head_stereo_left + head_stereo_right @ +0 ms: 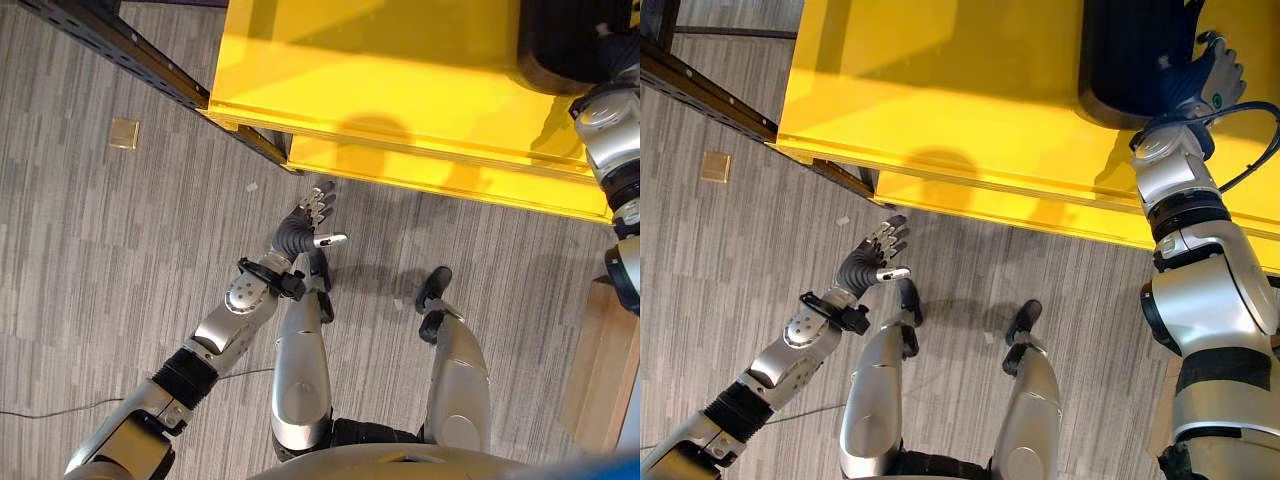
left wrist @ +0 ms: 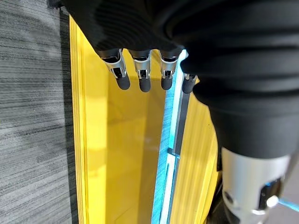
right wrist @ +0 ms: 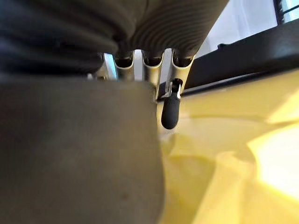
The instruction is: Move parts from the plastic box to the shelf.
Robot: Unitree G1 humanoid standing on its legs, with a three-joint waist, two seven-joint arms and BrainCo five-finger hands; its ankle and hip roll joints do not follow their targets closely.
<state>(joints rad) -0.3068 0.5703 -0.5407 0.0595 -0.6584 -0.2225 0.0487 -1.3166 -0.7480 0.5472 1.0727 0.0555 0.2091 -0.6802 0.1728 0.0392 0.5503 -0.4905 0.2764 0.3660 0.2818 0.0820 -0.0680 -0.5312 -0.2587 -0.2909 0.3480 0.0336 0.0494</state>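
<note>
right robot hand [image 1: 1212, 75] against dark part [image 1: 1135, 55], upright on yellow shelf [image 1: 970, 110], grip unclear | left robot hand [image 1: 875, 258] fingers apart, empty

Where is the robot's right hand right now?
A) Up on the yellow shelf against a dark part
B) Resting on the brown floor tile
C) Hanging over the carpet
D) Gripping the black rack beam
A: the right hand reaches over the yellow shelf and lies against the dark part, while the left hand hangs open over the carpet.
</note>
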